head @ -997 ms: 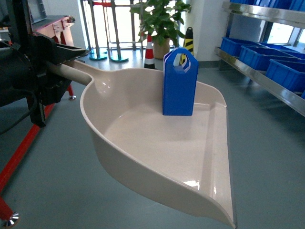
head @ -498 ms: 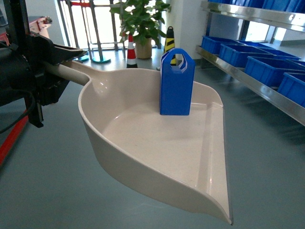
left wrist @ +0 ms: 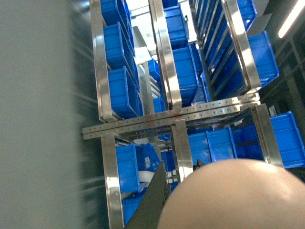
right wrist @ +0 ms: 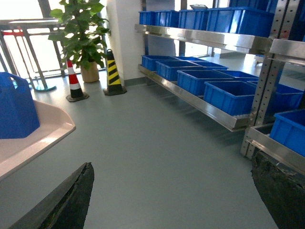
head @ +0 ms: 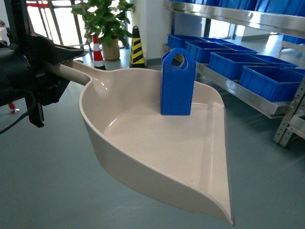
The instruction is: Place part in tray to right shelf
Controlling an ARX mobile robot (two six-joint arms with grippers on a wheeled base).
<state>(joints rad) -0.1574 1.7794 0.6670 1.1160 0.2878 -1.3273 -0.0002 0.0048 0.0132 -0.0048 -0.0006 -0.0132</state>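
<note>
Left gripper [head: 45, 71] clamped on the tray [head: 157, 157] handle; part [head: 177, 82] upright near tray's far lip; shelf [head: 238, 90] lies right of tray; right gripper [right wrist: 171, 200] empty, fingers apart.

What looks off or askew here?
Nothing stands out. The blue part stands upright in the tray, near the far wall. The left gripper holds the tray's handle. Crates sit squarely on the shelf.

Glossy cream plastic tray [head: 157, 148], smooth blue plastic part [head: 177, 88], shiny steel right shelf [head: 238, 88].
</note>
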